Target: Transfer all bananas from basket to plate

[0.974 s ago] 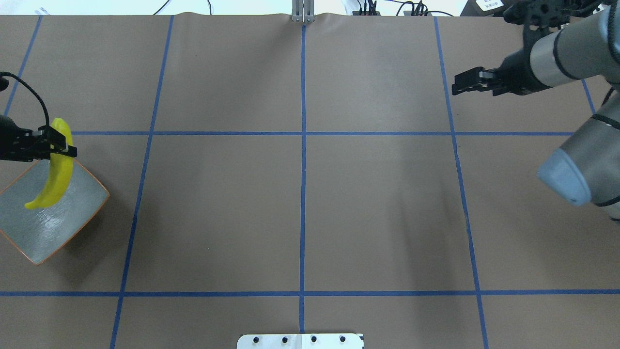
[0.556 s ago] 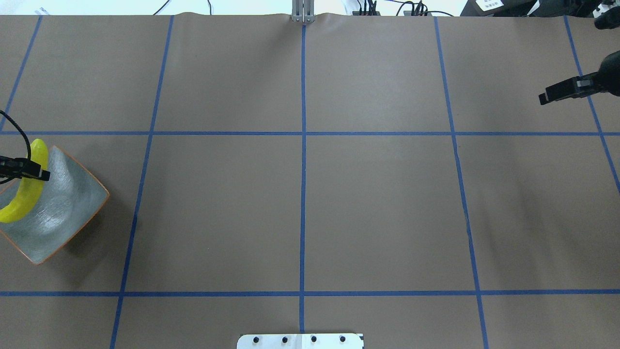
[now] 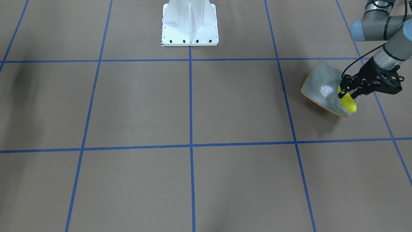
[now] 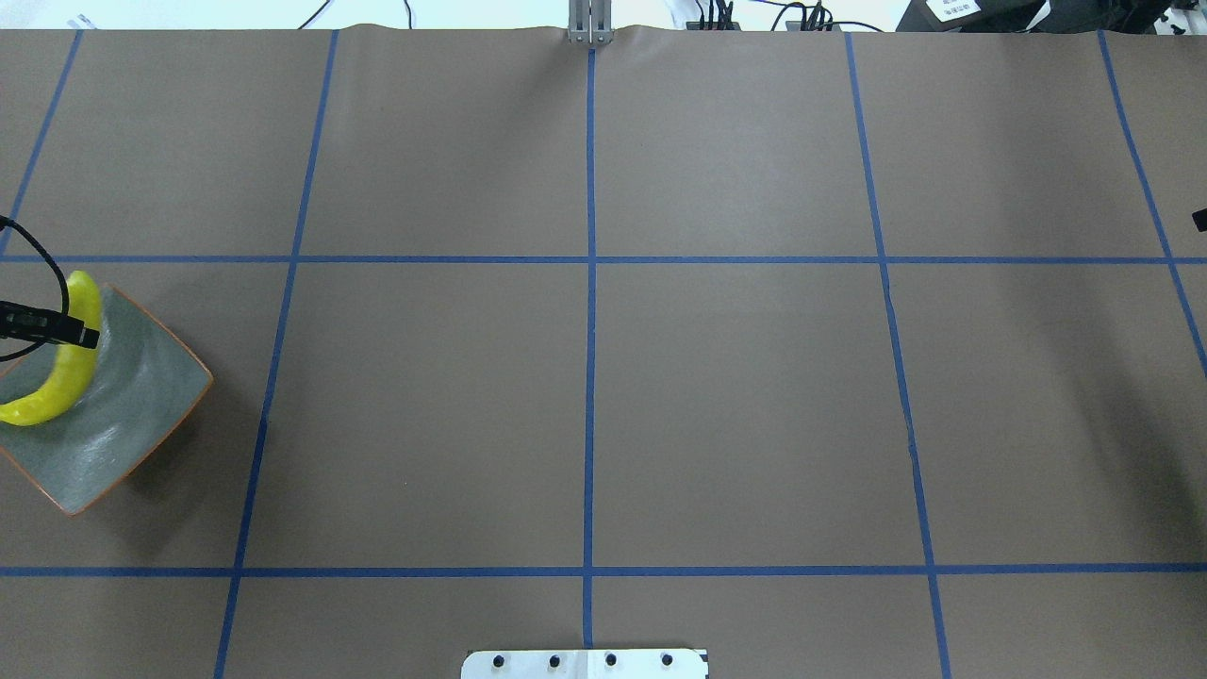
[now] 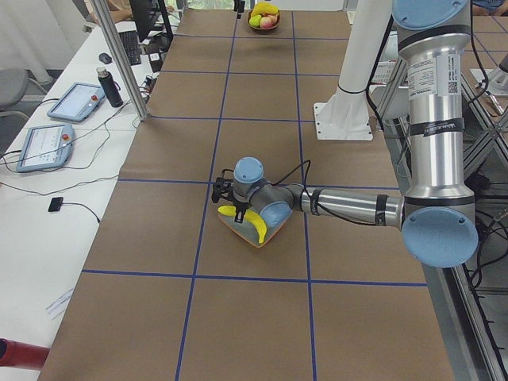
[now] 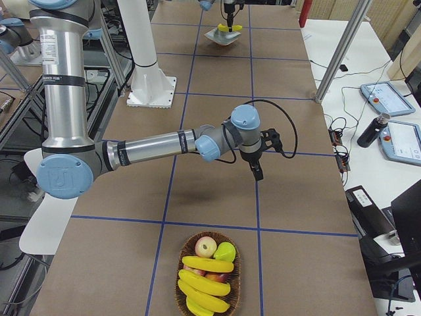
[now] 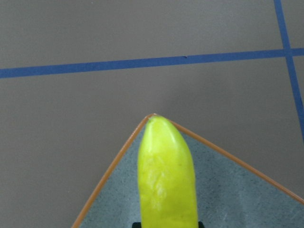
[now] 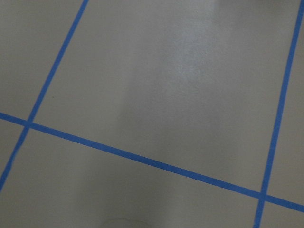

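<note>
My left claw grasps a banana over the plate at 9 o'clock on the bench, and whether my right claw is clenched I cannot tell.

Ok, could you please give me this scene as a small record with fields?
left gripper: shut on one banana
held banana: low over the plate, tip near one corner
right gripper: pointing down above bare table; open or shut cannot be told
basket: holds four bananas, with other fruit
task: not finished
</note>
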Controlling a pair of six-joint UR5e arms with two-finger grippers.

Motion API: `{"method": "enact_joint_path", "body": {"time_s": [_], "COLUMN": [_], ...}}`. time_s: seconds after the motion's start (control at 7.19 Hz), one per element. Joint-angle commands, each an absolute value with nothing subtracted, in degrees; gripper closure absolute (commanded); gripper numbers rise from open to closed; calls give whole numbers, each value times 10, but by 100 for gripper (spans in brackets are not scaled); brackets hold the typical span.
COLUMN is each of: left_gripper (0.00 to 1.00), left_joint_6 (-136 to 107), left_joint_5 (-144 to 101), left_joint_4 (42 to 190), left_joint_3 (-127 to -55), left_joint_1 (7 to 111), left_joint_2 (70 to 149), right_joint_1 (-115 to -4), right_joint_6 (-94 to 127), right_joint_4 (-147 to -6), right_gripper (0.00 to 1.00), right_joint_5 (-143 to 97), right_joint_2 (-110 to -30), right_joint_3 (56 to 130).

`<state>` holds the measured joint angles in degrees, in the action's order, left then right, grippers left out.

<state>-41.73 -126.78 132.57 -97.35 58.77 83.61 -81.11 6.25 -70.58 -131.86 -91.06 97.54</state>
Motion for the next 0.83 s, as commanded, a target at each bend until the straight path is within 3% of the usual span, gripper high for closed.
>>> {"method": "enact_joint_path", "body": {"time_s": [0.0,0.7], "left_gripper": [0,0], "left_joint_6": [-417,-418], "left_joint_5": [-1276,-1296], "left_joint_4": [1338,1337], "left_joint_3": [-989,-1022], "left_joint_1": [589,603], "left_joint_2": [839,845], "right_joint_1": [-862,-926], "right_joint_6": [-13,-191], "right_joint_4": [-707,-700], "right_gripper": [0,0], "right_joint_5": [-1326,-1325], "right_joint_2": [-919,-923], "right_joint_3": [923,764]}}
